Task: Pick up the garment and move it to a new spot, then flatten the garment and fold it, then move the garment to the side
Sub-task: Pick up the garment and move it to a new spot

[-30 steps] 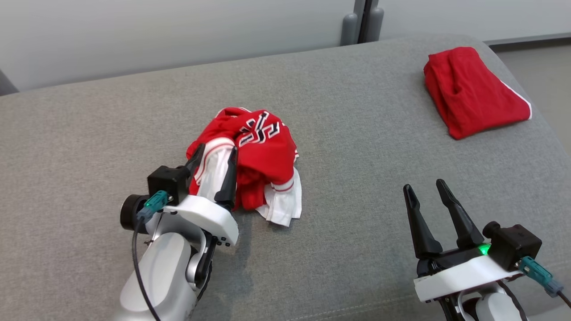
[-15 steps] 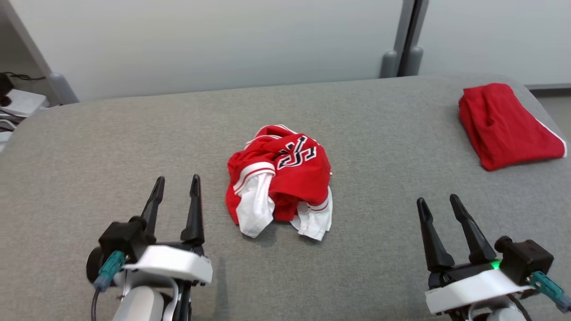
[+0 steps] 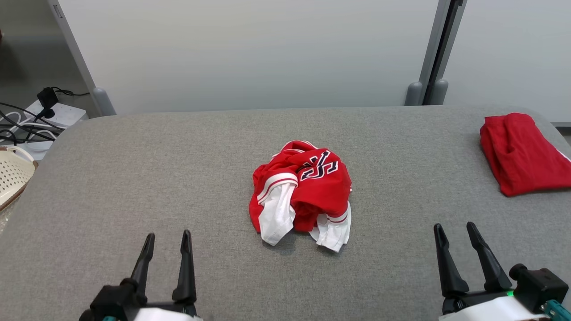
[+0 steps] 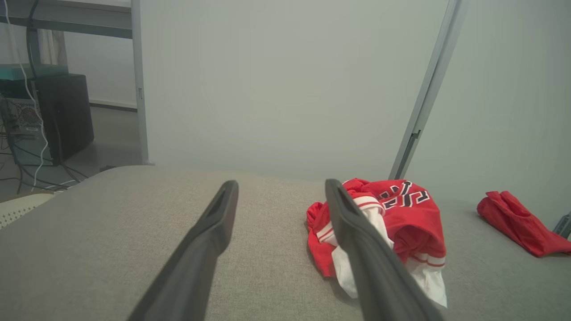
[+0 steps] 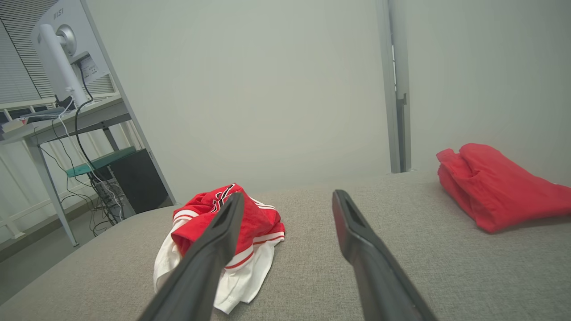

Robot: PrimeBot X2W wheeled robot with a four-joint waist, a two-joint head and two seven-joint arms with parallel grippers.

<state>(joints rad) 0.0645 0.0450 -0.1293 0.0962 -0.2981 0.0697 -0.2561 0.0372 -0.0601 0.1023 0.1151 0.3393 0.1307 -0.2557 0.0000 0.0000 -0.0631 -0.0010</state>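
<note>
My left gripper [image 3: 168, 233] is wide open and empty, right gripper [image 3: 454, 225] too. Jersey [image 3: 303, 196] sits bunched up on the cushion [image 3: 134, 178] between them, touching neither.

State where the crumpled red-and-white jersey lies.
In the head view, the crumpled red-and-white jersey lies centred on the grey fabric surface, beyond and between the left gripper and right gripper; the folded red garment sits at the right edge.

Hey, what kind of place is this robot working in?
Probably an office or lab test area, not a home: a monitor on a desk, a power strip with cables on the floor, and pale partition panels behind the grey padded surface where the crumpled garment lies.
</note>
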